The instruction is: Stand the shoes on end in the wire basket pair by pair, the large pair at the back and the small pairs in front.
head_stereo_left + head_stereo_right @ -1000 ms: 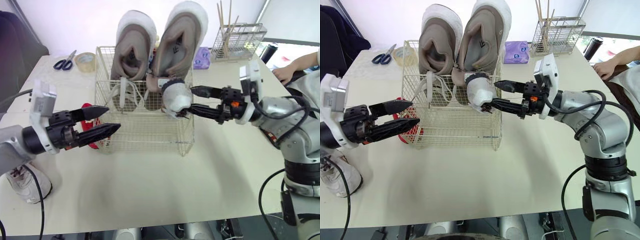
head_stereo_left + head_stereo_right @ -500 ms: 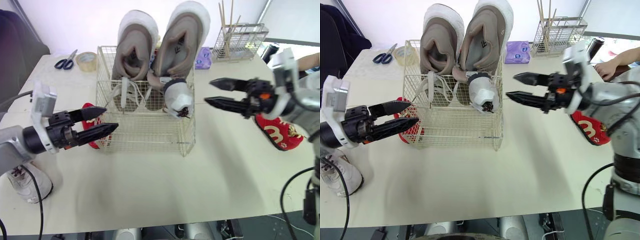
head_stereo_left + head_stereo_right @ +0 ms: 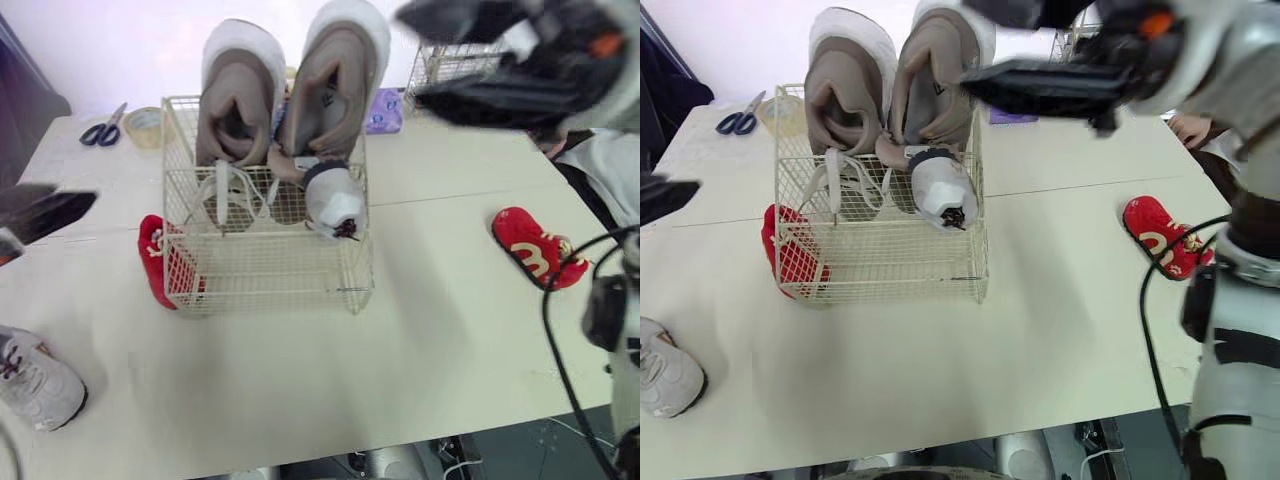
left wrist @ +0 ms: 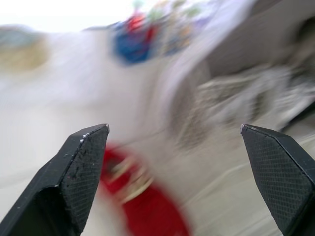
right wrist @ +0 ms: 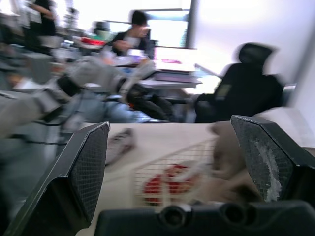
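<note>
basket (image 3: 270, 285): large pair (image 3: 285, 100) on end at 12 o'clock, grey shoe (image 3: 333, 197) inside at 3. red shoe (image 3: 153, 262) just beside basket at 9; second red shoe (image 3: 535, 250) well apart at 3; white shoe (image 3: 35, 385) at 8. left gripper (image 4: 173, 128) and right gripper (image 5: 170, 123) spread wide, empty.

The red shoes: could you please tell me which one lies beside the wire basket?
The red shoe on the robot's left, just outside the wire basket's left wall. The other red shoe lies alone, far off on the table's right side.
</note>
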`<state>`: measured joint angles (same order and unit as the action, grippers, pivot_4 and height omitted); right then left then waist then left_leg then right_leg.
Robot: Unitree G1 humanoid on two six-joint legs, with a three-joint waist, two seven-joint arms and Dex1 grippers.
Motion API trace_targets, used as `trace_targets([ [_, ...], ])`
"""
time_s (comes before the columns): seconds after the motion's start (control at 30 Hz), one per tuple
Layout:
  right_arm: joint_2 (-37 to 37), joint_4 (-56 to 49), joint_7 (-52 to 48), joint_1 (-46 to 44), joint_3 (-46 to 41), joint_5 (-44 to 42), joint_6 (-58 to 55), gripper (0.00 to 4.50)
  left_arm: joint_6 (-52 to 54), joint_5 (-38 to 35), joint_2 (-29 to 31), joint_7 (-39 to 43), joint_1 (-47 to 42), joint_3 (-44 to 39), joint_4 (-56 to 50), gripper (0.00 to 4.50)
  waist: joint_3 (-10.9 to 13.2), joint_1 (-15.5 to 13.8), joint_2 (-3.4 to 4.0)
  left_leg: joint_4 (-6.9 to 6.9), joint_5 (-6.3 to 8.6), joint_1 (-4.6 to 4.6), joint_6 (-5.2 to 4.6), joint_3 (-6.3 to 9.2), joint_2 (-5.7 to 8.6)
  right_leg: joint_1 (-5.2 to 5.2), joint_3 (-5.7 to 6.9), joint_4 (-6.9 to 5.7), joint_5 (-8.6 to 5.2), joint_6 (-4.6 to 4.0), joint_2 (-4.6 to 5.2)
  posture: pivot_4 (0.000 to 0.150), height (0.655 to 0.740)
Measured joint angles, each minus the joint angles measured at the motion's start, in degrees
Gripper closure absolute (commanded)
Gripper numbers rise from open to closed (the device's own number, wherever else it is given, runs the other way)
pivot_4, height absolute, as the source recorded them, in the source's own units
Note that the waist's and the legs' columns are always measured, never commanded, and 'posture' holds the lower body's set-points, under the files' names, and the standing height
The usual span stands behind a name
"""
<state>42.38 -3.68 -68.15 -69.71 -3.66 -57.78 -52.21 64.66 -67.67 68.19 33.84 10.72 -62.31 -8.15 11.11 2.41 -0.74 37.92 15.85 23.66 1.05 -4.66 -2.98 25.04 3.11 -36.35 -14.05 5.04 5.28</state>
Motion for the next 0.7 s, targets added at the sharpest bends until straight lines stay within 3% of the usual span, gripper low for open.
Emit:
trace_targets([
  [0.13, -2.07, 0.64, -7.58, -0.62, 4.26, 1.17, 0.73, 0.07, 4.95, 8.21, -1.61, 7.45, 14.53, -16.28, 4.78, 0.00, -0.07, 0.03, -0.16, 0.04, -0.01, 0.35, 0.03, -0.11, 0.04, 0.30, 0.08, 0.04, 0.00, 0.01, 0.18, 0.150, 0.7400],
  [0.27, 0.18, 1.97, -16.37, -1.14, 7.12, 1.46, -1.03, 0.07, 7.33, 9.59, -10.61, 14.84, 26.82, -24.23, 3.25, 0.00, -0.08, -0.20, -0.18, 0.09, 0.04, 0.36, -0.03, -0.17, 0.10, 0.24, 0.12, 0.18, -0.01, -0.02, 0.38, 0.150, 0.7400],
  [0.5, 8.33, 0.77, -23.88, -0.19, 10.35, -2.36, -5.65, 0.07, 3.60, 10.30, -23.09, 20.60, 31.88, -19.20, -0.33, 0.00, -0.22, -0.50, -0.38, 0.11, 0.06, 0.20, 0.03, 0.15, 0.03, 0.37, 0.18, 0.17, -0.04, -0.39, 0.56, 0.150, 0.7400],
  [0.7, 8.80, -2.49, -23.88, 2.80, 10.86, -1.26, -5.57, 0.07, -2.87, 13.69, -23.90, 22.44, 30.55, -11.62, 5.14, 0.00, -0.26, -0.21, -0.39, 0.09, 0.06, 0.22, 0.02, 0.12, 0.01, 0.36, 0.17, 0.17, -0.01, -0.42, 0.64, 0.150, 0.7400],
])
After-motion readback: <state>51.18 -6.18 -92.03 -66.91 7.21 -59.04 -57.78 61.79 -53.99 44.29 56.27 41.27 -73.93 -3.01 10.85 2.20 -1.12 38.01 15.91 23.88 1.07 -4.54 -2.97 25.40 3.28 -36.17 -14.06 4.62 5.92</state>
